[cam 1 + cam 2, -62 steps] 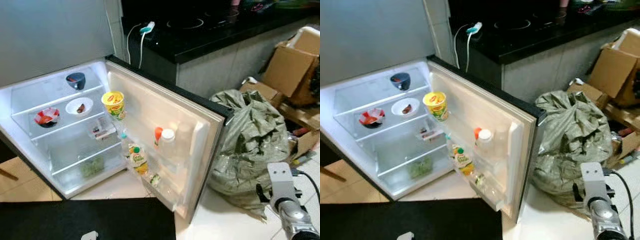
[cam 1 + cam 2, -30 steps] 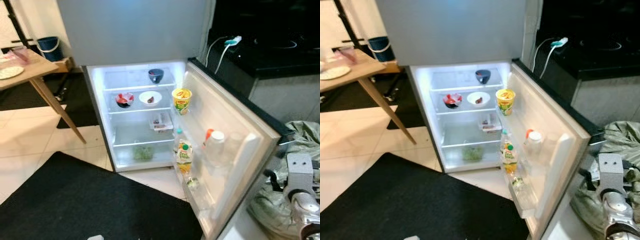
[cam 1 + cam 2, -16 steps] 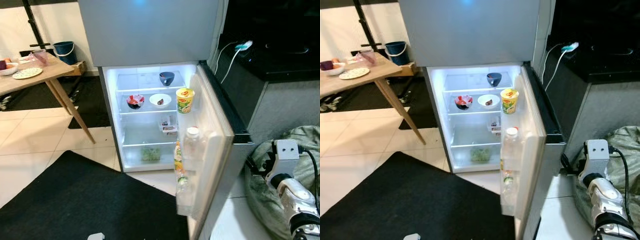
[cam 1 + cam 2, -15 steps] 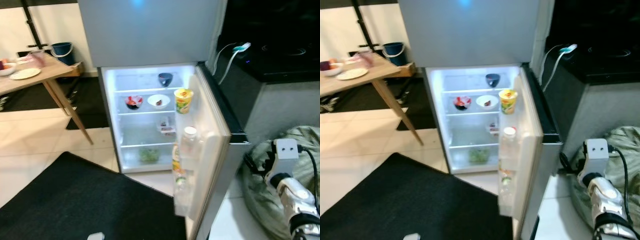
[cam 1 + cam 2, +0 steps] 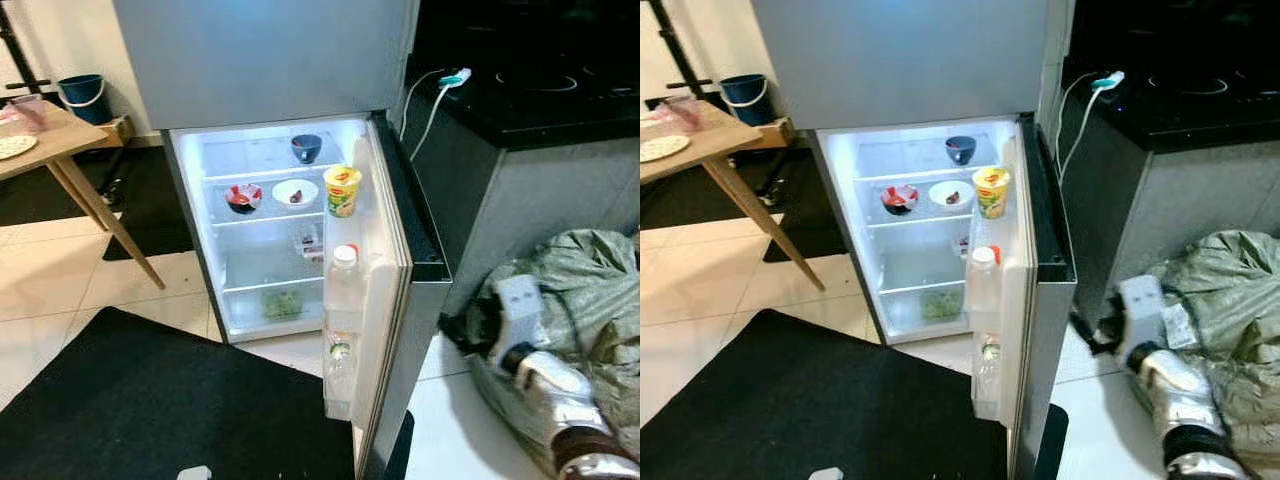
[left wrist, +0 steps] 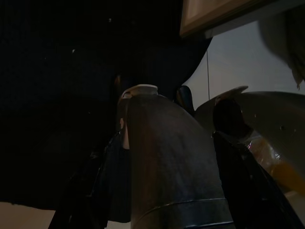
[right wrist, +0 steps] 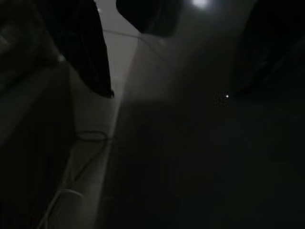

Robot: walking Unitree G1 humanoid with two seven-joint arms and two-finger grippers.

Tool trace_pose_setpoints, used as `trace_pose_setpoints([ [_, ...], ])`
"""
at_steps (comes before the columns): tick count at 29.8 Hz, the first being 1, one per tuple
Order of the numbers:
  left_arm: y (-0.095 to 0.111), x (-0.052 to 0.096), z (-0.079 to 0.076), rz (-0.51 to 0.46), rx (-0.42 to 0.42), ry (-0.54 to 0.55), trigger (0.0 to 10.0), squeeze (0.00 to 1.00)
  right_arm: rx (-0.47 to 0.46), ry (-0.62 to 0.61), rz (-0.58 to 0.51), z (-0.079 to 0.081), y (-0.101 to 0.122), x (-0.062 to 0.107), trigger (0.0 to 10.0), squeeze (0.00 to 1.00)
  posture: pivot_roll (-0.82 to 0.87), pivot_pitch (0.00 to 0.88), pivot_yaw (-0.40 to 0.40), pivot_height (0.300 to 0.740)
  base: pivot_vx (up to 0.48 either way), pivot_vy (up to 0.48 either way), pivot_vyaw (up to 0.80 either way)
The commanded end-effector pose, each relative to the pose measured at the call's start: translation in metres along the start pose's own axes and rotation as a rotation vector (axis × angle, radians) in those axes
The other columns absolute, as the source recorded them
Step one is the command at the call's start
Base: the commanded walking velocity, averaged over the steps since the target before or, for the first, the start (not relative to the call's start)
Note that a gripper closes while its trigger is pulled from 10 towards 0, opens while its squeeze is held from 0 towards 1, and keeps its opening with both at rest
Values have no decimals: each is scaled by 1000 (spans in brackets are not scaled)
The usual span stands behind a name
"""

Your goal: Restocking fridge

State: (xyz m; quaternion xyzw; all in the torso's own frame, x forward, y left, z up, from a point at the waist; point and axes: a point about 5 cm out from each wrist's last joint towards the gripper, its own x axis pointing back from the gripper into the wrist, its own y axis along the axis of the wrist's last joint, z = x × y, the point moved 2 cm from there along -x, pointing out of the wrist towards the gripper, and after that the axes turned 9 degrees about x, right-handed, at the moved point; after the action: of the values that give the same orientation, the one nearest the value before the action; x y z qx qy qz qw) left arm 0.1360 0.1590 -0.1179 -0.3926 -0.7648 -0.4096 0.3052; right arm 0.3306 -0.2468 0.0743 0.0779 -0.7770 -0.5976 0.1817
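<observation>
Silver right arm (image 5: pixel 565 420), white wrist block (image 5: pixel 517 312)

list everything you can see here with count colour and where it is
fridge: 1, grey, centre, lower door open
blue bowl: 1, top shelf
red-and-white bowl: 1, middle shelf
white bowl: 1, middle shelf, beside it
noodle cup: 1, yellow, upper door rack
bottle: 1, clear, white cap, door rack
greens: 1 bundle, fridge bottom
mat: 1, black, floor before fridge
table: 1, wooden, left
bucket: 1, blue, behind table
sack: 1, grey-green, floor right
counter: 1, black, right
left gripper: empty
right gripper: low, behind door
</observation>
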Motion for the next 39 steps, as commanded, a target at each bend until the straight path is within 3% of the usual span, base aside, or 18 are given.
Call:
trace_pose_setpoints([
  [1,-11,1,1,39,2,10,10000,0,8,31,2,7,1,-3,10000,0,-187,46,24,740,0,0,0],
  [5,-11,1,1,39,1,9,10000,0,21,97,-20,26,11,-15,10000,0,-182,47,22,740,0,0,0],
  [9,-12,1,1,41,-1,9,10000,0,-72,359,-200,75,46,-19,10000,0,-179,48,21,740,0,0,0],
  [10,-12,1,1,41,-1,9,10000,0,-72,359,-200,75,46,-19,10000,0,-179,48,21,740,0,0,0],
  [12,-12,1,1,43,-5,8,10000,0,-132,530,-310,105,71,-12,10000,0,-178,48,20,740,0,0,0],
  [13,-12,1,1,43,-5,8,10000,0,-132,530,-310,105,71,-12,10000,0,-178,48,20,740,0,0,0],
  [14,-12,1,1,44,-7,8,10000,0,-233,725,-437,133,102,5,10000,0,-178,48,20,740,0,0,0],
  [16,-12,1,1,43,-8,8,10000,0,-259,791,-474,140,112,11,10000,0,-173,47,17,740,0,0,0],
  [19,-12,1,1,44,-11,7,10000,0,-245,794,-468,141,111,11,10000,0,-173,47,17,740,0,0,0],
  [23,-12,1,1,47,-17,7,10000,0,-164,666,-356,128,87,-3,10000,0,-173,47,17,740,0,0,0],
  [25,-13,1,0,54,-30,6,10000,0,-31,420,-105,99,38,-16,10000,0,-171,41,17,740,0,0,0],
  [27,-13,1,0,55,-32,6,10000,0,-18,377,-57,93,30,-17,10000,0,-171,41,17,740,0,0,0],
  [29,-13,1,0,57,-36,5,10000,0,-12,285,52,80,11,-13,10000,0,-175,38,23,740,0,0,0],
  [34,-12,1,0,59,-44,4,10000,0,-10,202,181,68,-15,-3,10000,0,-175,39,25,740,0,0,0],
  [36,-12,1,0,60,-48,4,10000,0,-8,141,301,61,-44,9,10000,0,-178,41,26,740,0,0,0],
  [39,-12,1,0,60,-49,5,10000,0,3,105,366,56,-59,16,10000,0,-178,43,26,740,0,0,0],
])
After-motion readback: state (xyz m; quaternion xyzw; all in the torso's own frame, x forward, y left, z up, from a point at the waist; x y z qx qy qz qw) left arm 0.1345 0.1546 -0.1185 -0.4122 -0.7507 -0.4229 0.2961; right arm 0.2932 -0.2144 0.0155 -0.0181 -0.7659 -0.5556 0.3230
